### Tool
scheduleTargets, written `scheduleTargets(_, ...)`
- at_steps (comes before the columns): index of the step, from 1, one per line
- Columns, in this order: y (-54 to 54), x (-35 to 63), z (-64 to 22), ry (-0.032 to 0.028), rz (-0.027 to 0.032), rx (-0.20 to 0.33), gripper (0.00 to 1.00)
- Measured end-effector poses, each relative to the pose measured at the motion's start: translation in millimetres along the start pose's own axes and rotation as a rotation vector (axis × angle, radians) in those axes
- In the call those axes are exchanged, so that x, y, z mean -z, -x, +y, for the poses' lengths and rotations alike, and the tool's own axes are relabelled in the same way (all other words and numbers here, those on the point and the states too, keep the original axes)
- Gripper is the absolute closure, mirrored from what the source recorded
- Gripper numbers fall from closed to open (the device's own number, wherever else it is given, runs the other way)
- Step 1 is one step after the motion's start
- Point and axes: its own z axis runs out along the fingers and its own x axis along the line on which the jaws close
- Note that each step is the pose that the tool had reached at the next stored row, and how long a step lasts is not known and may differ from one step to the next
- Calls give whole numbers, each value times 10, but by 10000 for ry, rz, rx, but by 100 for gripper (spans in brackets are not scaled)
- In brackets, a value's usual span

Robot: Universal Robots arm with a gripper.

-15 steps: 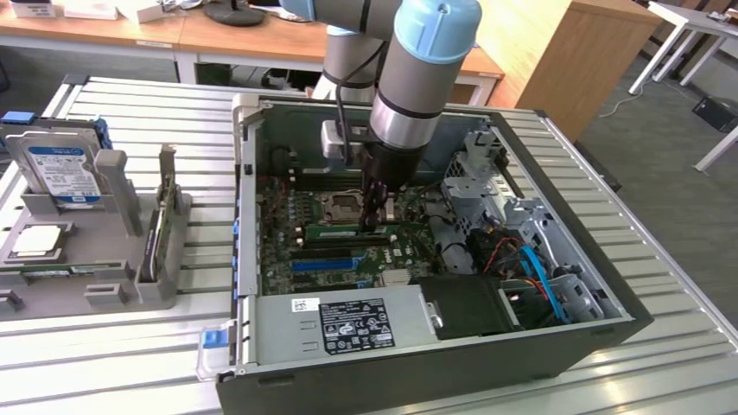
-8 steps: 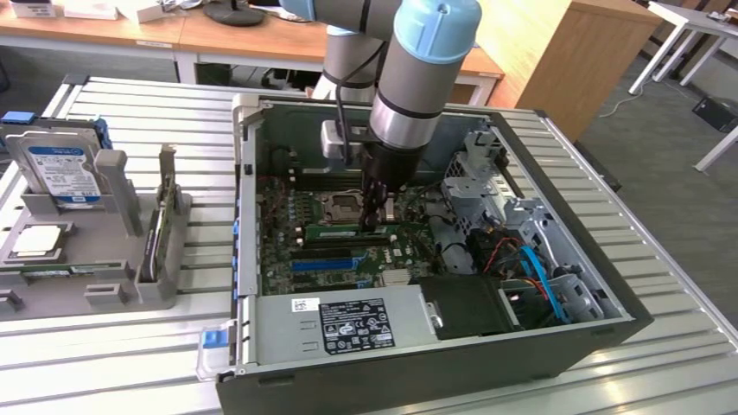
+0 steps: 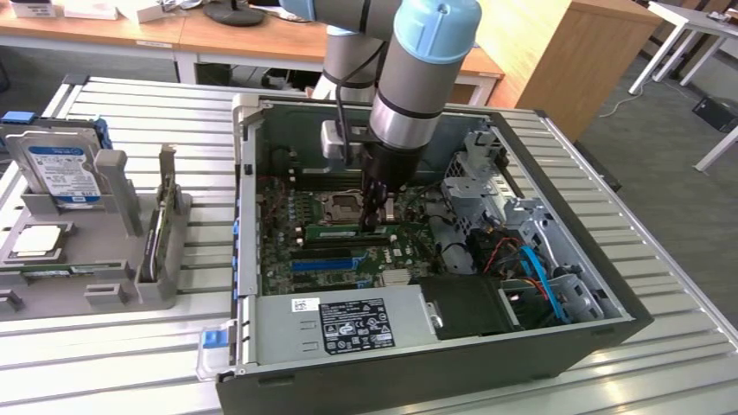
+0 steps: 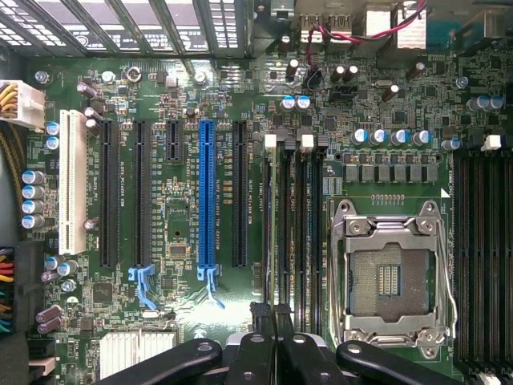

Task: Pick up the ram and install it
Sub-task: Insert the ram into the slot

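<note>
Gripper: I have the gripper (image 3: 375, 222) down inside the computer case (image 3: 600, 328), with its fingers (image 4: 255, 357) drawn together. I cannot tell whether they pinch the stick's end or only bear on its top edge.
Ram: the ram (image 3: 332, 232) stands on edge on the motherboard (image 4: 184, 309), just beside the processor socket (image 3: 344, 206). Its end toward the exterior view's right meets the fingertips. To me it looks set in one of the memory slots (image 4: 282, 233).
Step in hand: I judge this to be seating the stick in its slot.
Doing it well: I would push straight down, keeping the stick upright and in line with the slot so that both ends sink evenly. Force at one end alone could tip it.
Watch: the white slot latches (image 4: 271, 140) should be free to swing shut. The long blue slot (image 4: 207, 192) stands well apart and is the wrong home.
Risk: any sideways load could bend the stick or miss the slot's key.
</note>
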Motion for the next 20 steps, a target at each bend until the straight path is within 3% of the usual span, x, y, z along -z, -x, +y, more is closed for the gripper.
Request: scheduleTargets(20, 0, -11, 7, 1, 2, 28, 88)
